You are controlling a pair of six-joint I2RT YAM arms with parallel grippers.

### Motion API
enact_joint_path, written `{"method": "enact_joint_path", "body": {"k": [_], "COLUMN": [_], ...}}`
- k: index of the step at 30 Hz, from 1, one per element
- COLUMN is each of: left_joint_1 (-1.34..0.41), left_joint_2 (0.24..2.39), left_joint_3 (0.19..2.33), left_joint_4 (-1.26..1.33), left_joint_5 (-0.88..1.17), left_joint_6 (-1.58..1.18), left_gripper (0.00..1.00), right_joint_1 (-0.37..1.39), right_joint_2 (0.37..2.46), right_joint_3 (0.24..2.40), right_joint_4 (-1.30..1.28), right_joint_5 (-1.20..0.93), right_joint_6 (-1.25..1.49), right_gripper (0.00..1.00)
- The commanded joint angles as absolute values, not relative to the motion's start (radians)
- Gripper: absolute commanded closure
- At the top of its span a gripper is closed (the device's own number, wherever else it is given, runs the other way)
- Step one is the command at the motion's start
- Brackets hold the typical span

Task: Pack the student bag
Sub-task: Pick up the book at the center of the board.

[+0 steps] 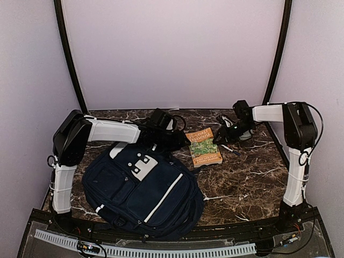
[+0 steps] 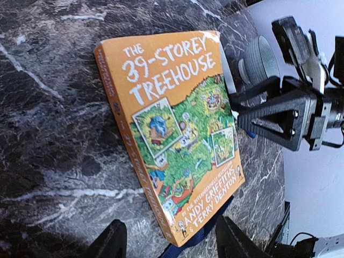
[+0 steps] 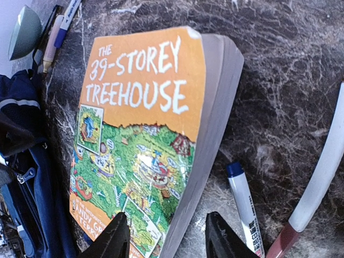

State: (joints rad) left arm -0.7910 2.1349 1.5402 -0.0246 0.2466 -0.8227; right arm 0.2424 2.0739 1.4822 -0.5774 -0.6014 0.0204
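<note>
The student bag (image 1: 141,187), navy with white stripes, lies flat at the table's near left; its edge shows in the right wrist view (image 3: 26,161). An orange paperback, "The 39-Storey Treehouse" (image 1: 204,146), lies just beyond it, one corner resting on a blue strap (image 2: 200,235). My left gripper (image 1: 180,141) is open at the book's left end, its fingers straddling the near corner of the book (image 2: 172,123) without touching. My right gripper (image 1: 219,137) is open at the book's right side, its fingers either side of the page edge of the book (image 3: 145,134).
A blue-capped marker (image 3: 244,207) and a white tool with a red end (image 3: 322,183) lie right of the book. More pens (image 3: 59,27) and a grey-green bowl (image 3: 24,32) sit by the bag's far side. A flat wall closes off the table's back.
</note>
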Motion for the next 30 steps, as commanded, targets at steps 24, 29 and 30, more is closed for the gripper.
{"method": "enact_joint_path", "body": {"k": [24,29,30], "left_joint_1": [-0.778,-0.780,-0.781], "left_joint_2": [2.378,2.413,2.417], "left_joint_3": [1.732,1.733,1.732], "left_joint_4": [0.000,0.075,0.097], "left_joint_5": [0.318,0.372,0.379], "left_joint_6": [-1.074,-1.135,-1.145], "left_gripper": [0.38,0.38,0.39], "right_joint_1": [0.264,0.269,0.271], "right_joint_2": [2.241,2.278,2.288], "right_joint_3": [1.442,1.440,1.436], "right_joint_4": [-0.620,-0.647,-0.652], "right_joint_5": [-0.409,-0.409,-0.415], "right_joint_6": [0.060,0.046,0.043], "right_gripper": [1.00,1.00,1.00]}}
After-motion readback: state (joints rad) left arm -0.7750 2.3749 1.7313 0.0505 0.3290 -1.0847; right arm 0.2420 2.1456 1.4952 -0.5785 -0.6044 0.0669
